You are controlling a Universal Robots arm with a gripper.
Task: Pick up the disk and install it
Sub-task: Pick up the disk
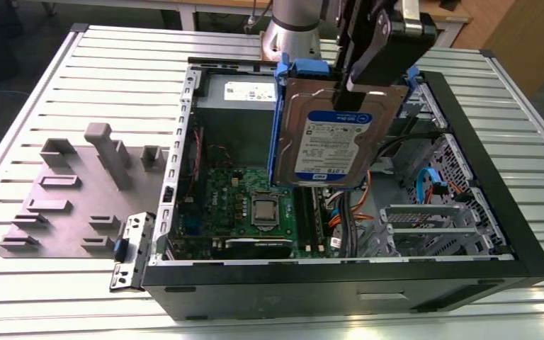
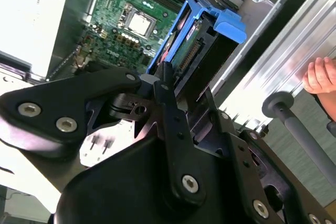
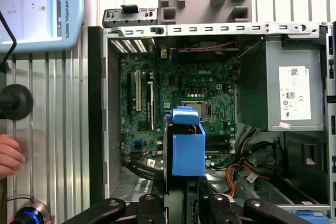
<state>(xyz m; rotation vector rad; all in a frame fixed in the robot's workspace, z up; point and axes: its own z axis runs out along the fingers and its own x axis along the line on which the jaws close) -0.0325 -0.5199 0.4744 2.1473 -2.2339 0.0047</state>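
Plainly, we see the gripper (image 1: pixel 355 88) closed on the disk (image 1: pixel 324 142) in the upper centre of the exterior view. It clamps the disk's top edge, so the disk hangs upright directly below it. The white-and-blue label faces the camera, and the blue carrier frame (image 1: pixel 294 74) shows along the disk's upper edge and down the side toward the exterior view's left. The disk is held over the open computer case (image 1: pixel 348 283), which lies on its side on the slatted metal table (image 1: pixel 26 106). From this angle its lower edge falls in front of the green motherboard (image 1: pixel 244 191), and we cannot tell how high above the board it sits. The grey power supply box (image 1: pixel 239 88) with its small white sticker lies inside the case, just beside the disk on the exterior view's left. Loose orange cables (image 1: pixel 359 195) sit near the disk's lower corner. Right next to the case, at the exterior view's left, a grey fixture plate (image 1: pixel 64 205) with upright blocks rests on the table. In the second wrist view we look along one of the black fingers (image 2: pixel 167 95) pressed against the disk's side, with the blue frame extending past the fingertips toward the motherboard. In the first wrist view the end of the frame (image 3: pixel 188 150) juts out from the gripper (image 3: pixel 181 205) over the board, close to the processor socket (image 3: pixel 195 109). In both wrist views a person's hand (image 3: pixel 8 153) rests outside the case, beside a black handle (image 3: pixel 14 102).
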